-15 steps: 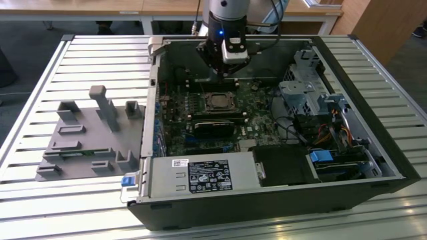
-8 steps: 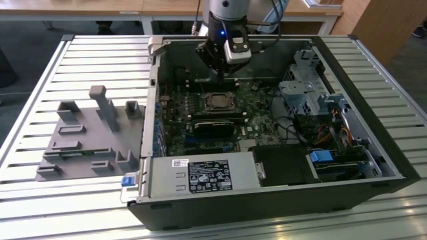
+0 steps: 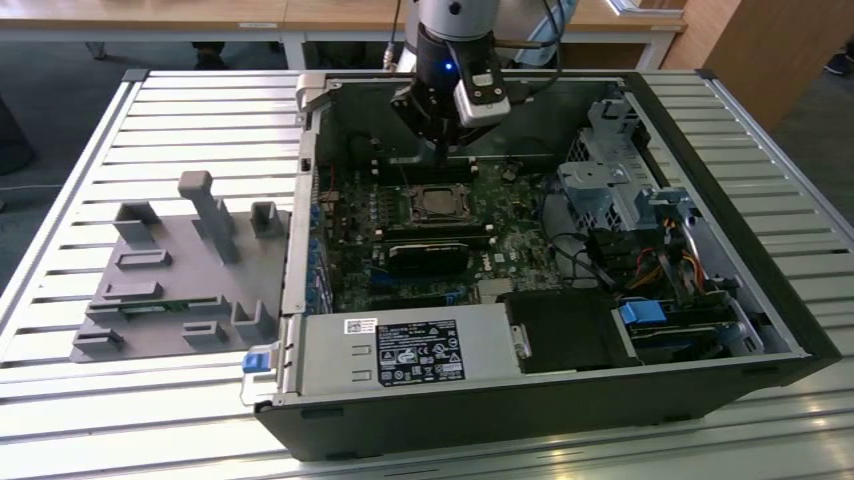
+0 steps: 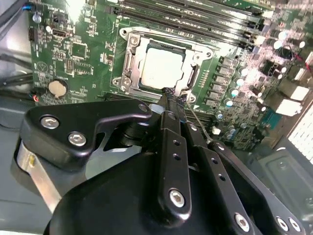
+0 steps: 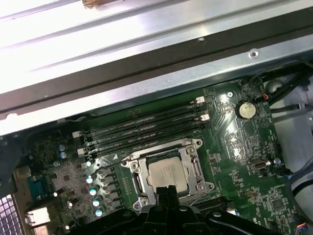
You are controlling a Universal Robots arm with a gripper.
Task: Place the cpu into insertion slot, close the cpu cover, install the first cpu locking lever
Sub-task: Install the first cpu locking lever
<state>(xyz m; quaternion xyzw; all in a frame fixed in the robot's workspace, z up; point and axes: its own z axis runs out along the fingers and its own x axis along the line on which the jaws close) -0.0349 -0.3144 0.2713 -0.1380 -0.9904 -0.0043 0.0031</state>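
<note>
Exterior view first: what is sitting where?

An open computer case (image 3: 781,335) is lying on the slatted desk (image 3: 200,110), with its motherboard (image 3: 521,225) facing up. The arm is reaching down into the case. A grey fixture tray (image 3: 167,325) is resting on the desk toward the exterior view's left, apart from the case.

And the cpu?

The second wrist view is showing the cpu (image 4: 161,66) sitting flat in the insertion slot (image 4: 194,77), silver top up. The cpu cover (image 4: 130,61) is lying down around it, framing the chip through its cut-out.

Fingers?

The fingers (image 4: 172,147) are pressing together, their tips meeting in a point at the cover's edge, on the side away from the memory slots (image 5: 142,128). They are pinching nothing there, and I cannot tell whether they are touching the metal. A thin metal rod (image 4: 200,125) is running just beside them over the board, and I cannot tell what it is joined to.

Is the first wrist view agreeing?

Yes. It is showing the chip under the frame, with the long black memory slots running just beside the socket. A coin battery (image 5: 245,109) is sitting farther off on the board.
</note>
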